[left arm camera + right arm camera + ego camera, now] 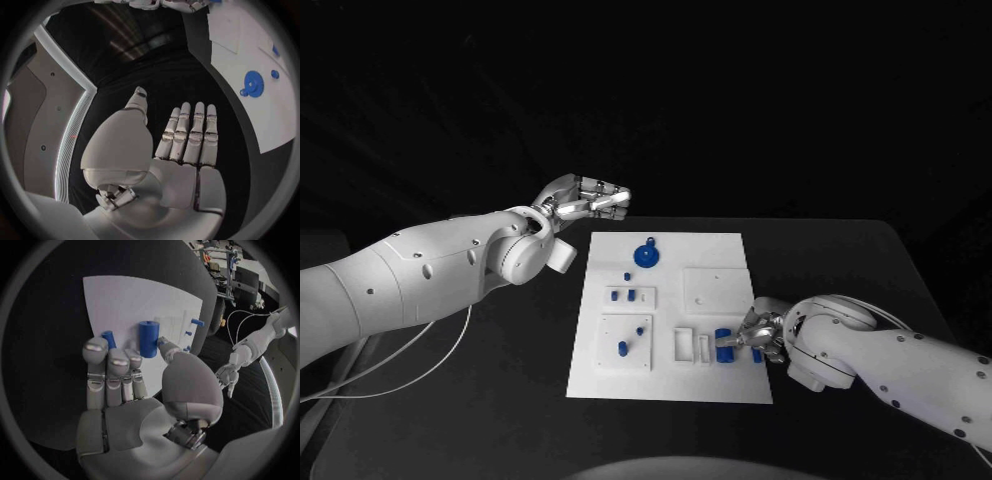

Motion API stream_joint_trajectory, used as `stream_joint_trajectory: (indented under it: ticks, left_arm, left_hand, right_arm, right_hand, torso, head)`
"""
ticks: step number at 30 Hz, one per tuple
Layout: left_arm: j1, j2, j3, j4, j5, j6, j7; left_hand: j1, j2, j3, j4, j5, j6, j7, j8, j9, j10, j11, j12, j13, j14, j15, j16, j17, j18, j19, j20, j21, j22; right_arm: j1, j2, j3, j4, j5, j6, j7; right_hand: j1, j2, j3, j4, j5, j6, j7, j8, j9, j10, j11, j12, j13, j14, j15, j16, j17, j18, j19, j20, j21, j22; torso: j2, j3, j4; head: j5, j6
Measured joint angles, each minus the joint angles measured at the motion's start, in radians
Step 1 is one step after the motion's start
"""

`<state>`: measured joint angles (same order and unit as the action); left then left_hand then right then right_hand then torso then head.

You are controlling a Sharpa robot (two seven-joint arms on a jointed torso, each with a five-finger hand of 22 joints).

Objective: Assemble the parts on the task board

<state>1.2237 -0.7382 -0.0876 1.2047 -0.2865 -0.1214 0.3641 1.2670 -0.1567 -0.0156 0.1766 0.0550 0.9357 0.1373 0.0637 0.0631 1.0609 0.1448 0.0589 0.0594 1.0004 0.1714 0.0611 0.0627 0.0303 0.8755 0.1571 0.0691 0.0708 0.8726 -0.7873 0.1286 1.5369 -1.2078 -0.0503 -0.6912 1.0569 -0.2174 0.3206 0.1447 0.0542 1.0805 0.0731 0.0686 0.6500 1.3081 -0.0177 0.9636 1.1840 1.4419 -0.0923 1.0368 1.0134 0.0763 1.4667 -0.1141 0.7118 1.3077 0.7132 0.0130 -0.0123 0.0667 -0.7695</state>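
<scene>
**Inspector:** Right hand (756, 335) first. State and position?

**Assistant:** It rests at the near right part of the white task board (733, 262). In the right wrist view its fingers (107, 371) lie together over the board, and the thumb tip touches a blue cylinder (149, 339) that lies on its side on the board. I cannot tell whether the cylinder is actually gripped or only touched.

**Inspector:** Other parts close to it?

**Assistant:** A smaller blue peg (109, 338) lies just beyond the fingertips.

**Inspector:** Rest of the board?

**Assistant:** A blue disc with a small tab (645, 255) lies at the far end. Small blue pieces (627, 295) sit in a raised block on the left side, and more blue pieces (630, 340) in a larger block nearer the robot. A plain white square block (714, 288) lies on the right half.

**Inspector:** Left hand?

**Assistant:** Left hand (587, 200) is off the board, above the black table (848, 260) beyond the board's far left corner. The left wrist view shows its fingers (190, 134) straight and side by side, the thumb apart, holding nothing.
</scene>
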Motion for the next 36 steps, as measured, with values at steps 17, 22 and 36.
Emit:
stream_joint_trajectory:
  ticks: [17,22,36]
  left_arm:
    - [0.0,0.002,0.0,0.001,0.0,0.028,0.001]
    - [0.0,0.002,0.0,0.002,0.0,0.032,0.001]
    - [0.0,0.002,0.0,0.001,0.001,0.036,-0.001]
  left_hand:
    - [-0.003,-0.013,-0.008,0.053,0.0,-0.013,0.005,0.0,0.0,-0.005,0.005,0.0,0.0,0.0,0.0,0.0,0.0,0.0,0.0,0.0,0.0,0.0]
    - [-0.003,-0.013,-0.008,0.053,0.0,-0.013,0.005,0.0,0.0,-0.005,0.005,0.0,0.0,0.0,0.0,0.0,0.0,0.0,0.0,0.0,0.0,0.0]
    - [-0.003,-0.013,0.001,0.044,0.0,-0.012,0.005,0.0,0.0,-0.005,0.005,0.0,0.0,0.0,0.0,0.0,0.0,0.0,0.0,0.0,0.0,0.0]
  right_arm:
    - [0.009,0.061,-0.031,-0.032,-0.067,-0.016,0.001]
    - [0.011,0.064,-0.035,-0.029,-0.086,-0.015,0.002]
    - [0.006,0.047,-0.043,0.001,-0.105,-0.052,0.004]
  right_hand:
    - [0.037,0.011,0.036,-0.108,0.006,0.019,0.0,0.002,0.269,-0.002,-0.002,0.0,-0.001,0.002,0.002,-0.009,0.018,-0.007,0.0,0.0,-0.003,0.0]
    - [0.055,0.015,-0.013,-0.163,0.101,0.026,-0.001,0.003,0.278,-0.002,-0.002,0.0,-0.003,0.001,0.002,-0.009,0.03,-0.009,0.0,0.0,-0.003,0.0]
    - [0.03,0.039,-0.044,-0.193,0.503,0.064,-0.002,-0.017,0.278,-0.008,-0.006,0.0,-0.003,0.007,0.003,-0.009,0.048,-0.016,0.0,0.0,0.027,0.0]
  torso:
    - [0.0,-0.001,-0.0002]
    - [0.0,-0.0003,-0.0012]
    - [0.0,0.001,-0.0018]
  head:
    - [0.003,-0.009]
    - [0.004,-0.009]
    - [0.001,-0.009]
